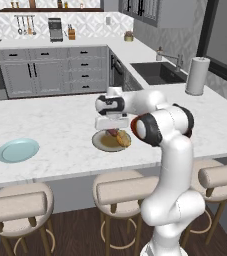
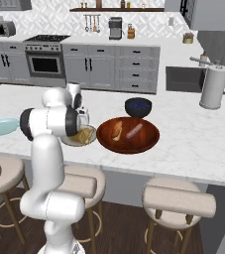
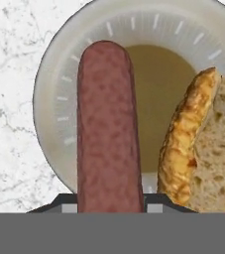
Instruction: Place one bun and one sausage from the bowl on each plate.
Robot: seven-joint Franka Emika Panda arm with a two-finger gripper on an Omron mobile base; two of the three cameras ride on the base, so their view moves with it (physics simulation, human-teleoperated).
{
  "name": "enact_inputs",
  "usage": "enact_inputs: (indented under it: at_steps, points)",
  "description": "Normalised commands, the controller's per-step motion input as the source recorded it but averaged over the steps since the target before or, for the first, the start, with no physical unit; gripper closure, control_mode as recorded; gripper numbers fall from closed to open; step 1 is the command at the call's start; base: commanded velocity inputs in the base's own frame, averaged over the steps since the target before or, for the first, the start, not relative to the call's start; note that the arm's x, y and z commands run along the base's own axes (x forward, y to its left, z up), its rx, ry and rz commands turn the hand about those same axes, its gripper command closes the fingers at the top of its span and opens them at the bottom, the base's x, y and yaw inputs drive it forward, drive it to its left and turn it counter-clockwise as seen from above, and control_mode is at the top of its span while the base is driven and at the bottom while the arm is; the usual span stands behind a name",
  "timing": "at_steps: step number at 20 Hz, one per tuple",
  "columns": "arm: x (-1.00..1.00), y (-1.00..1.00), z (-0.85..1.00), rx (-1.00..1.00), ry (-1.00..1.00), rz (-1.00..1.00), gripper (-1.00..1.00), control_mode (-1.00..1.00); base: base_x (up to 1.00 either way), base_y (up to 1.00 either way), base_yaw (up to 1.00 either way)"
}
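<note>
hand view: the hand holds a sausage by its near end, narrow jaws, over the beige plate near the counter's front edge, a bun already there. it looks light, firm, slick; a mid-length grip would steady it.

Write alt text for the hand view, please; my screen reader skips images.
A reddish-brown sausage is held lengthwise in the gripper, directly above a beige-rimmed plate with an olive-brown centre. A golden, crusty bun lies on the plate's right side, and white marble counter surrounds the plate.
</note>
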Motion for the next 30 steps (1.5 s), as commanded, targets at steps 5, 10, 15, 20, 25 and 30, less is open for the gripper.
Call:
enact_inputs:
  at_steps: [5, 10, 15, 20, 25, 30]
  points:
    - [0.43, 0.18, -0.14, 0.00, 0.00, 0.00, 1.00, -1.00, 0.00, 0.00, 0.00]
    - [0.31, 0.17, -0.35, 0.00, 0.00, 0.00, 1.00, -1.00, 0.00, 0.00, 0.00]
    - [0.24, 0.10, -0.30, 0.00, 0.00, 0.00, 1.00, -1.00, 0.00, 0.00, 0.00]
    - [0.26, 0.02, -0.03, 0.00, 0.00, 0.00, 1.00, -1.00, 0.00, 0.00, 0.00]
    - [-0.01, 0.00, 0.00, 0.00, 0.00, 0.00, -1.00, -1.00, 0.00, 0.00, 0.00]
    - [-0.10, -0.01, 0.00, 0.00, 0.00, 0.00, -1.00, -1.00, 0.00, 0.00, 0.00]
